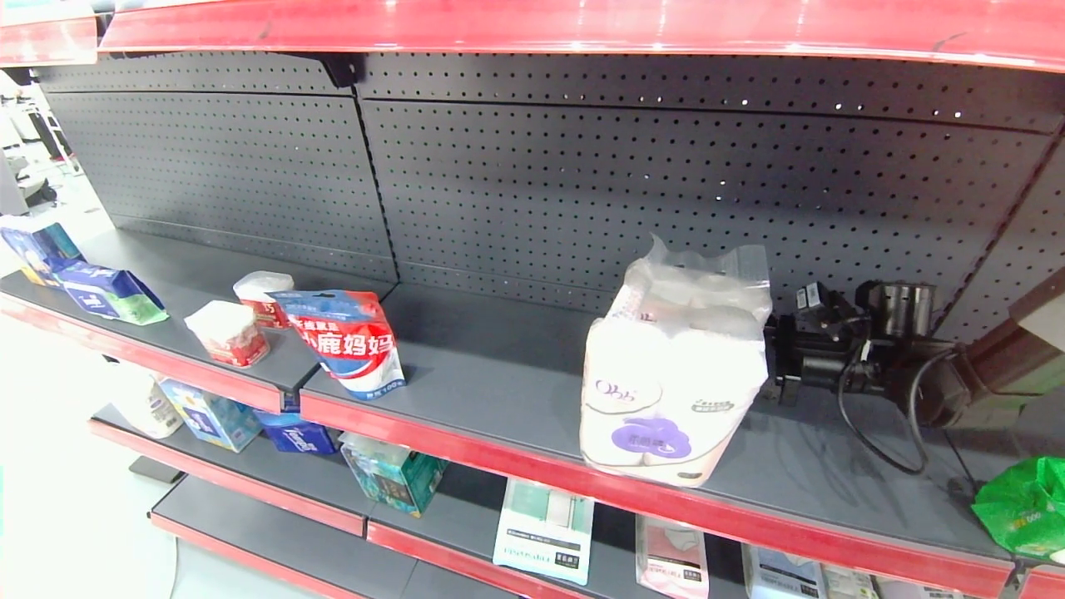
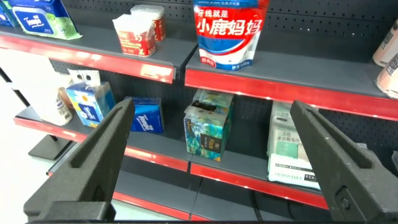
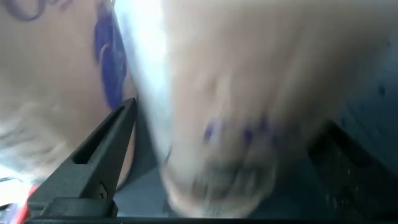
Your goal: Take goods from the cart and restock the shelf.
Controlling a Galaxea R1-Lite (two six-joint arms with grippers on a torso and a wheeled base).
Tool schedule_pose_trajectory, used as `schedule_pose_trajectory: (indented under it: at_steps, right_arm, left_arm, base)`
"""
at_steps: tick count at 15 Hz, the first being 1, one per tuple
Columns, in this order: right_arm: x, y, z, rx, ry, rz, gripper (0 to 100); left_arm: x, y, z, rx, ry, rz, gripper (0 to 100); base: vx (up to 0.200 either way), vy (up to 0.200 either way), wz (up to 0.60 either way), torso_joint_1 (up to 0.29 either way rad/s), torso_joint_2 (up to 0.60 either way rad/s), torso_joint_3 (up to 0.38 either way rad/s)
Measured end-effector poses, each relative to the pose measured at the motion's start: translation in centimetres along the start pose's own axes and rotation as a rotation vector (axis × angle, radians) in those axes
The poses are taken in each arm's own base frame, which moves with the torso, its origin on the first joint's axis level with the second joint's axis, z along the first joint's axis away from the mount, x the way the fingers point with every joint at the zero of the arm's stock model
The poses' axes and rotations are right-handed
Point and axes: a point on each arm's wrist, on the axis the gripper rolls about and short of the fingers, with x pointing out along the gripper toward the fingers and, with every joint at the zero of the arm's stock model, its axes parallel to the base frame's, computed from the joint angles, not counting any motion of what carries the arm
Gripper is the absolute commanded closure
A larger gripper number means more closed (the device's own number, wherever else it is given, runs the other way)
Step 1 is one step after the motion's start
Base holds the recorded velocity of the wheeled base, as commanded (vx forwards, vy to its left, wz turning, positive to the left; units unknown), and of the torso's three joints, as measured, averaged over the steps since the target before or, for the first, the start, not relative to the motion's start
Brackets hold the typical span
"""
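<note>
Fingers (image 3: 99, 162) of right gripper (image 3: 230, 118) fully spread, clamped on nothing; pack (image 1: 674, 374) pressed close between them, contact impossible to judge. Left gripper (image 2: 211, 106) likewise wide and empty, facing the lower shelves (image 2: 249, 163).

Pack upright at centre right of the head frame, on the shelf (image 1: 499, 366) near its front edge, off the cart already by the look of it. Probably light and soft: squashy rolls (image 1: 707, 320) under slick, loose film, so likely to dent and slide. Best taken across the middle of the body, not by the crinkled top flap (image 1: 732, 266).

Inside the clear film, white rolls stacked in layers. Farther left on the shelf, a pouch (image 1: 349, 341) and two small packets (image 1: 229, 333); at lower right, a green bag (image 1: 1023, 503).
</note>
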Motion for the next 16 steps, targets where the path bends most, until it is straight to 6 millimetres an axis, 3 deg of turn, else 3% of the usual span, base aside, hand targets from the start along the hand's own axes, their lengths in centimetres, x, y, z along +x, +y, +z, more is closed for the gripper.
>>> schedule_pose_trajectory:
  at_steps: [8,13,16]
  right_arm:
    - [-7.8,3.9,1.5,0.097,0.083,-0.198,0]
    - [-11.1,9.3,4.7,0.128,0.196,-0.434,0]
    - [-12.9,13.3,7.5,0.167,0.239,-0.677,0]
  left_arm:
    - [0.0,0.0,0.0,0.0,0.0,0.0,0]
    - [0.0,0.0,0.0,0.0,0.001,0.0,0]
    - [0.0,0.0,0.0,0.0,0.001,0.0,0]
  base:
    - [0.0,0.0,0.0,0.0,0.0,0.0]
    - [0.0,0.0,0.0,0.0,0.0,0.0]
    - [0.0,0.0,0.0,0.0,0.0,0.0]
